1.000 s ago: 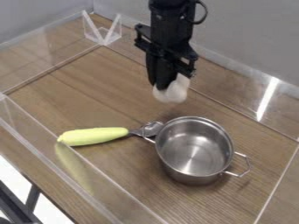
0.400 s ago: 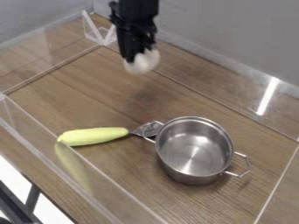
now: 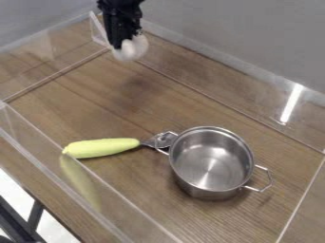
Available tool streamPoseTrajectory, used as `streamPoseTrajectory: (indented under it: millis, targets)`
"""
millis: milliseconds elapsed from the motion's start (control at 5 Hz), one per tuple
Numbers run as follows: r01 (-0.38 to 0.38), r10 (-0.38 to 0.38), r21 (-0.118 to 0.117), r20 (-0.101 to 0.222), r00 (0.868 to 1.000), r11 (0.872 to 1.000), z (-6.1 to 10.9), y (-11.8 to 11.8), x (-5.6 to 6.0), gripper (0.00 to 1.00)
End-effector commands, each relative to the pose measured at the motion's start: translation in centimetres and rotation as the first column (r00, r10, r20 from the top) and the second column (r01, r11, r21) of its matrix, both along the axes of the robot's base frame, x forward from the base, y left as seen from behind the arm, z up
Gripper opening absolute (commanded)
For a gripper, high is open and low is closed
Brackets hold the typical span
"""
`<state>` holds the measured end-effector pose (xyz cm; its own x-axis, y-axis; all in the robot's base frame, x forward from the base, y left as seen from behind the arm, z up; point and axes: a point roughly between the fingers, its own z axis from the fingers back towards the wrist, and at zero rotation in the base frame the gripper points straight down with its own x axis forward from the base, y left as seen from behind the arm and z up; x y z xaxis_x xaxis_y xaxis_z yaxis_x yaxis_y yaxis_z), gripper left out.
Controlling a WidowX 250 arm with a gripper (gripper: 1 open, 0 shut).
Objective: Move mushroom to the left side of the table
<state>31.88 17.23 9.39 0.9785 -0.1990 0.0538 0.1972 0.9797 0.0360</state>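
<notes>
Mushroom [image 3: 131,47] clenched in the tool [image 3: 120,44]; the pot [image 3: 212,163] and spoon [image 3: 105,147] lie right by each other.

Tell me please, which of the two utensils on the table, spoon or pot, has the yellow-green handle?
The spoon, lying left of the pot; the pot's handles are bare metal.

My arm reaches in from the far edge, dark and angled downward over the far left part of the scene. I have its gripper [image 3: 121,47] pointing down, fingers closed.
</notes>
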Motion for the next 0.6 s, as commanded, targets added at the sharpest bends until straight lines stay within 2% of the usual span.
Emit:
streamPoseTrajectory:
  millis: [0,200,400]
  targets:
    - [-0.056,0.053,0.046,0.054,0.997,0.997,1.9,1.9,0.6,0.0]
    - [-0.104,0.101,0.057,0.049,0.994,0.993,1.6,2.1,0.9,0.0]
    - [-0.064,0.061,0.065,0.046,0.997,0.996,0.7,1.9,2.3,0.0]
